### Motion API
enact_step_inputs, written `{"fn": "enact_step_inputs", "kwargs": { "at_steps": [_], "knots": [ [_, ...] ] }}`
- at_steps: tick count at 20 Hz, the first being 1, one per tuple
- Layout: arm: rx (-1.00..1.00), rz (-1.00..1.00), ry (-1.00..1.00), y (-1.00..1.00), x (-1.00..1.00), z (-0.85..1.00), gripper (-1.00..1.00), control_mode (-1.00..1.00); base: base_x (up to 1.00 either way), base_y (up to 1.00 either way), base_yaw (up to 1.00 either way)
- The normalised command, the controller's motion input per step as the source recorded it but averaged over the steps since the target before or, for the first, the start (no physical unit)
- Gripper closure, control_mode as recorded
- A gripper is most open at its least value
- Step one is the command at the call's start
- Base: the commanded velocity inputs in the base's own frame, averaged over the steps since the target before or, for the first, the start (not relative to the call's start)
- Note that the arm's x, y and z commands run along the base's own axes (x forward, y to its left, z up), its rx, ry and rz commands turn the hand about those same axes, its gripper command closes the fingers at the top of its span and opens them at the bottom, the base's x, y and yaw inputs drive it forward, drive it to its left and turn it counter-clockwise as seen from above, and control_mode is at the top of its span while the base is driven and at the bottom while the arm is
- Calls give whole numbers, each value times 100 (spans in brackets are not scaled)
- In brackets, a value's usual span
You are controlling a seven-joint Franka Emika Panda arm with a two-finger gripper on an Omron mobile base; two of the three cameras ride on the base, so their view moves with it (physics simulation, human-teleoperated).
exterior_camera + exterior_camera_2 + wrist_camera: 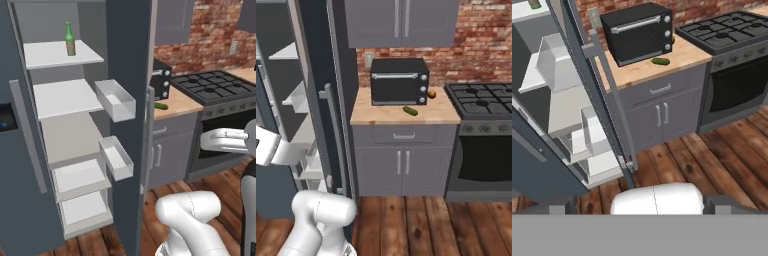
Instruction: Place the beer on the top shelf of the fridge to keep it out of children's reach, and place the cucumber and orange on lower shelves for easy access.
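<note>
Green beer (70, 39) stands upright on the top shelf (45, 56) of the fridge (127, 75); that step is complete. Cucumber (410, 111) and orange (432, 94) lie on the worktop (381, 116) beside the oven (399, 81). My end effector is fully spread, empty. Next: reach for the cucumber.

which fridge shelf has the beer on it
The top shelf of the fridge. The green beer stands upright near its middle, while the pale grey lower shelves beneath it hold nothing.
</note>
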Motion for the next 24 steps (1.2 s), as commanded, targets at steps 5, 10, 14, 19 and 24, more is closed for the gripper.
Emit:
{"fn": "enact_step_inputs", "kwargs": {
  "at_steps": [5,10,14,19,24],
  "knots": [
    [0,0,0,0,0,0,-100,100,0,-100,36],
    [0,0,0,0,0,0,-100,100,-4,-100,49],
    [0,0,0,0,0,0,-100,100,-31,-100,44],
    [0,0,0,0,0,0,-100,100,-21,-100,24],
    [0,0,0,0,0,0,-100,100,1,-100,6]
  ]
}}
